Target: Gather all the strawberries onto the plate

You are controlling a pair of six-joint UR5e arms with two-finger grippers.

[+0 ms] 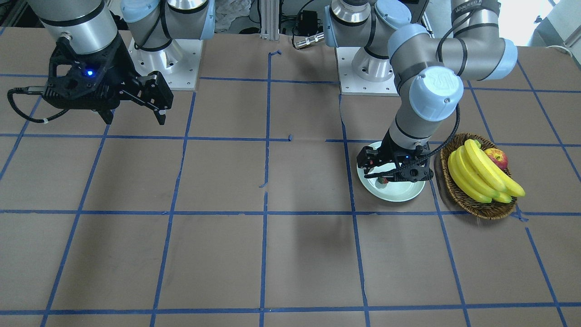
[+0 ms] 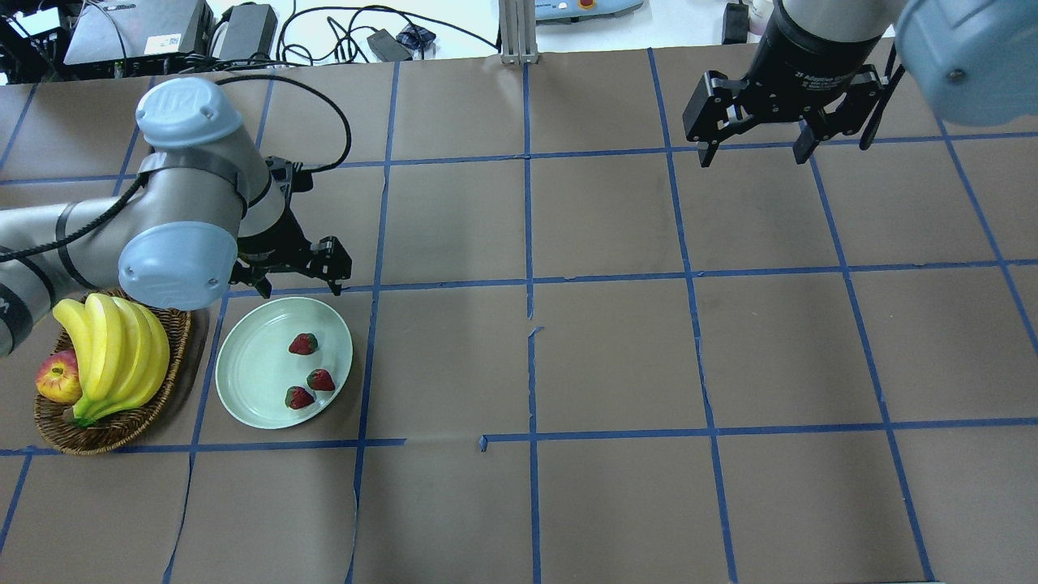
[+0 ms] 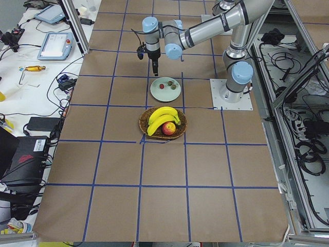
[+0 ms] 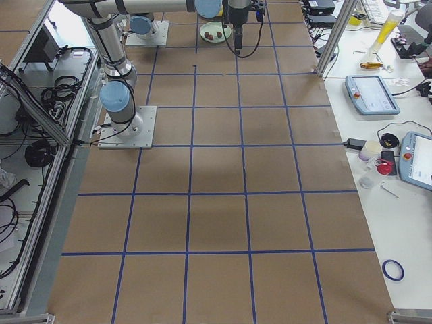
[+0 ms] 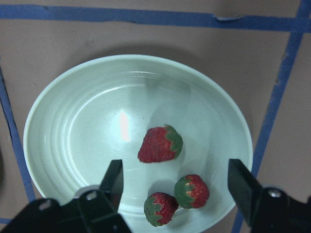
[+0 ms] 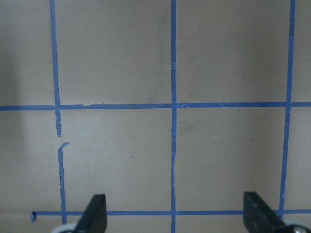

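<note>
All three strawberries are seen lying in the plate [image 5: 73, 126]. One strawberry [image 5: 159, 144] rests near the middle, directly below the left gripper [image 2: 298, 284]. The other two strawberries [image 5: 191, 191] [image 5: 160, 208] sit close together, nearly touching, by the rim on the side nearer the wrist. The left gripper is held above the plate with its jaws spread wide and nothing between them; no berry is touched by either finger. The right gripper [image 2: 754, 154] is likewise held wide apart and empty, well away over bare brown paper, with no fruit below it. No strawberry is found on the table in any view, so the collecting step is judged complete and the placing of the last berry is taken as the step in hand. What is called for next is probably only a straight lift of the left gripper, clear of the rim, so that the berries beneath it are not nudged. The basket [image 2: 113, 422] of bananas [image 2: 113, 357], just beside the plate on the arm's outer side, is best left untouched.
</note>
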